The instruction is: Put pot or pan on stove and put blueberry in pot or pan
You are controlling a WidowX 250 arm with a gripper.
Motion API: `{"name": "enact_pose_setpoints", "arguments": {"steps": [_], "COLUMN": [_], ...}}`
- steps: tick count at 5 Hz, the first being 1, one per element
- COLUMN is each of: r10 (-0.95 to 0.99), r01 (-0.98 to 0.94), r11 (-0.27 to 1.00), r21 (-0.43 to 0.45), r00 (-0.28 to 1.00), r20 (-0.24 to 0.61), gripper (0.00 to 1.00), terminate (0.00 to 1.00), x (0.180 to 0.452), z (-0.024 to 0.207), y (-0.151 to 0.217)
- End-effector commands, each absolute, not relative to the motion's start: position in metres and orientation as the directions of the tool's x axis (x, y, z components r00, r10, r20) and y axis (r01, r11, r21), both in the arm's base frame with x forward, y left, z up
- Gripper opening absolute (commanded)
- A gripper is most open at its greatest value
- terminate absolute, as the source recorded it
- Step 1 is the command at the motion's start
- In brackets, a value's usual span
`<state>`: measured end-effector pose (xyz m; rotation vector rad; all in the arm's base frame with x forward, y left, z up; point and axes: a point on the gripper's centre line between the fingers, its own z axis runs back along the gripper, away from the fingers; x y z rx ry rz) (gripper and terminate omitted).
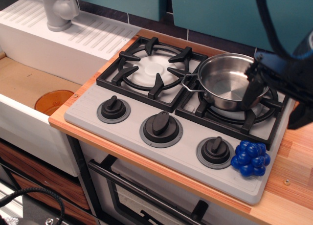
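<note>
A: Where is everything sitting right now?

B: The pot (229, 81) is resting on the right-hand burner of the stove (161, 107), so that half looks done. The blueberry (251, 158) is lying on the stove's grey front corner, just beside the rightmost knob (215, 151), with nothing touching it.

A: And the gripper (266, 90)?

B: It is hanging at the pot's right side, dark and blurred. One black finger is showing in front of the rim; the jaws are spread wide.

A: What is worrying you?

B: The arm is crowding the pot's rim. I judge that a low swing toward the berry could be nudging the pot off its grate. The berry is also sitting near the stove's edge, so a clumsy pinch could be rolling it onto the worktop (293, 186).
</note>
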<state>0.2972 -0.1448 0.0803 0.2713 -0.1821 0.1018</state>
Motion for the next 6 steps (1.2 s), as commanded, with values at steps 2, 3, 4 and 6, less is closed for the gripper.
{"name": "enact_pose_setpoints", "arguments": {"steps": [2,3,4,6], "r10": [0.083,0.090,0.094,0.087], "r01": [-0.156,-0.169,-0.179,-0.180], "r11": [0.962,0.959,0.958,0.959], "r21": [0.222,0.227,0.225,0.217], "r00": [0.949,0.941,0.934,0.921], "r20": [0.304,0.325,0.344,0.381], "gripper": [1.00,1.00,1.00,1.00], "terminate": [0.00,0.00,0.00,0.00], "x": [0.281,0.270,0.263,0.261], "z": [0.078,0.069,0.057,0.037], "y": [-0.149,-0.147,-0.149,-0.151]}}
